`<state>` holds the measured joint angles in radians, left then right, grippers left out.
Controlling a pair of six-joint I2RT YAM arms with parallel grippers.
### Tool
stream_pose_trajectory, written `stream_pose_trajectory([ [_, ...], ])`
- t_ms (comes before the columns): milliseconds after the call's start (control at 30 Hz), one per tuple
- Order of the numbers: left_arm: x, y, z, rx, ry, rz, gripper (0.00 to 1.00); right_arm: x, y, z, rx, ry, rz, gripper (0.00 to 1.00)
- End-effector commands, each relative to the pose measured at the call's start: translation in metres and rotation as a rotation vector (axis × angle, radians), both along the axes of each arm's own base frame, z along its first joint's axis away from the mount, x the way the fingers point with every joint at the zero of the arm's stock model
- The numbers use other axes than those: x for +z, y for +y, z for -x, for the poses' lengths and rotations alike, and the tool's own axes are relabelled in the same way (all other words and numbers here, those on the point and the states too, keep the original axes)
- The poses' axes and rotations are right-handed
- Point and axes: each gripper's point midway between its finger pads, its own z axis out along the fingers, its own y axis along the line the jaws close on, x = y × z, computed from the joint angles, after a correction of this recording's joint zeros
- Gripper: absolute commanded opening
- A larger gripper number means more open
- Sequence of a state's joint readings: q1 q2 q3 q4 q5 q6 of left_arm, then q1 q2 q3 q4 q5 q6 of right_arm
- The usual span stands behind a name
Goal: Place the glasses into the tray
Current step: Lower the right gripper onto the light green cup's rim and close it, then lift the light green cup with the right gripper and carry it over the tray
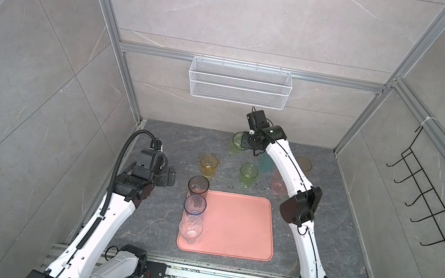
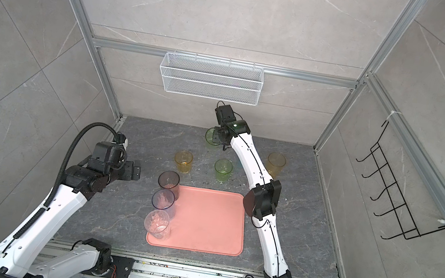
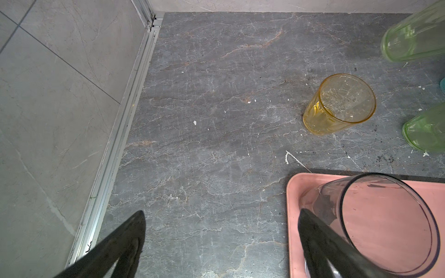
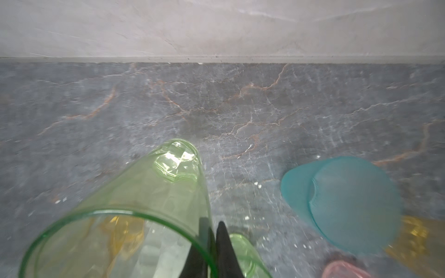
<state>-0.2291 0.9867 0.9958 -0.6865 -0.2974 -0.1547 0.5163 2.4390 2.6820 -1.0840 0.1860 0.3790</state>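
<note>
The salmon-pink tray (image 1: 237, 228) (image 2: 210, 223) lies mid-floor. Along its left side stand a smoky grey glass (image 1: 198, 186) (image 3: 385, 223), a blue glass (image 1: 194, 205) and a clear glass (image 1: 190, 229). At the back, my right gripper (image 1: 242, 142) (image 4: 213, 231) is shut on the wall of a tall yellow-green glass (image 1: 235, 143) (image 4: 144, 192), with one finger inside and one outside. My left gripper (image 1: 168, 178) (image 3: 222, 216) is open and empty, just left of the tray's far corner. An amber glass (image 1: 208, 165) (image 3: 337, 108) and a green glass (image 1: 248, 174) stand behind the tray.
Teal (image 1: 265, 163) (image 4: 342, 204), pink (image 1: 279, 184) and orange (image 1: 303, 164) glasses stand beside and partly under the right arm. A white mesh basket (image 1: 239, 87) hangs on the back wall and a black hook rack (image 1: 425, 198) on the right wall.
</note>
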Motion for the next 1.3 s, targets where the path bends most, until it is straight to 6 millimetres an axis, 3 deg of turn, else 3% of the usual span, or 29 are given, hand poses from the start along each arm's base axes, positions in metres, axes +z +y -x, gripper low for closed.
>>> stream_pose_trajectory([
  [0,0.009,-0.002,-0.002,-0.019,-0.039,0.008,0.99,0.06,-0.008,0.031,0.045,-0.048,0.005,0.0],
  [133,0.008,-0.003,-0.002,-0.023,-0.036,0.011,0.98,0.074,-0.014,0.063,0.076,-0.003,0.04,0.0],
  [333,0.009,-0.002,-0.001,-0.02,-0.039,0.008,0.99,0.079,-0.014,0.117,0.141,0.09,0.1,0.0],
  [600,0.008,-0.002,-0.002,-0.022,-0.034,0.008,0.99,0.062,-0.015,0.171,0.179,0.191,0.174,0.0],
  [833,0.007,-0.003,-0.002,-0.024,-0.032,0.009,0.99,0.036,-0.009,0.196,0.173,0.236,0.128,0.0],
  [1267,0.007,-0.003,-0.003,-0.026,-0.032,0.01,0.99,-0.016,0.002,0.207,0.154,0.302,0.113,0.0],
])
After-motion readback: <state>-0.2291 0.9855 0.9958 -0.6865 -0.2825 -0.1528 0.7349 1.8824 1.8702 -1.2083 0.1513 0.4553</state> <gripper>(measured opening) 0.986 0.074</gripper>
